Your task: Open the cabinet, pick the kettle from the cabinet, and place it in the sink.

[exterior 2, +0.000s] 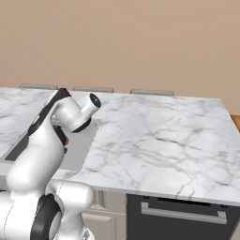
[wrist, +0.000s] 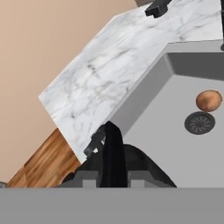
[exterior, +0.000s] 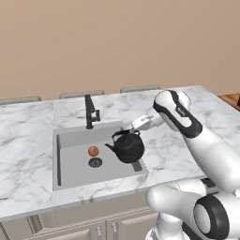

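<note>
Hanging kettle [exterior: 128, 147] inside sink's [exterior: 70, 180] right rim

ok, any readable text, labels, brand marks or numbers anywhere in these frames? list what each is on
None readable.
Arm: small pale marks on the dark band of the upper link, too small and blurred to read.
Kettle, sink, faucet, counter: no lettering or labels.
Oven front below the counter: no visible text.
</note>
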{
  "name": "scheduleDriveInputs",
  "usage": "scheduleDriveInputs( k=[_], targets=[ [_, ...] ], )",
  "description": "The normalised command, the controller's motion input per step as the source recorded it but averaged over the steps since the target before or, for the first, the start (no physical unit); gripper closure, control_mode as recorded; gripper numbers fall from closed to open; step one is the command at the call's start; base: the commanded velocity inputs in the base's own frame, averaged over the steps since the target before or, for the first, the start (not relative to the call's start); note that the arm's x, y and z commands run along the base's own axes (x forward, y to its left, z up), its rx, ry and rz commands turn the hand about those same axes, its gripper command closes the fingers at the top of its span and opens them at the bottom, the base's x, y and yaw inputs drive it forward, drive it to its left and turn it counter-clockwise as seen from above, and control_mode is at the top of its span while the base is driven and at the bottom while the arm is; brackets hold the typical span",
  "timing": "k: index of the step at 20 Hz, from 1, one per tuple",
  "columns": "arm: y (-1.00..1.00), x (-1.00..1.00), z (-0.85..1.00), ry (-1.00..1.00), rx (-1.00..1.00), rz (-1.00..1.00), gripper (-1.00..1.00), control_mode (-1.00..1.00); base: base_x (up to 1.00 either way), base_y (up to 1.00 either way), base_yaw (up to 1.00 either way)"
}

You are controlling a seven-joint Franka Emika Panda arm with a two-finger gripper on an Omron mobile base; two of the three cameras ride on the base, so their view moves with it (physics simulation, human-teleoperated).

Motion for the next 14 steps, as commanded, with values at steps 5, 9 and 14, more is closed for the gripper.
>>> scheduleDriveInputs(
  k=[5, 9, 14],
  targets=[
    [0.16, 0.22, -0.33, 0.09, 0.0, 0.01, 1.0, -1.0, 0.0, 0.0, 0.0],
    [0.09, 0.19, -0.28, 0.11, 0.03, 0.0, 1.0, -1.0, 0.0, 0.0, 0.0],
    [0.14, 0.18, -0.25, 0.05, 0.05, 0.0, 1.0, -1.0, 0.0, 0.0, 0.0]
  ],
)
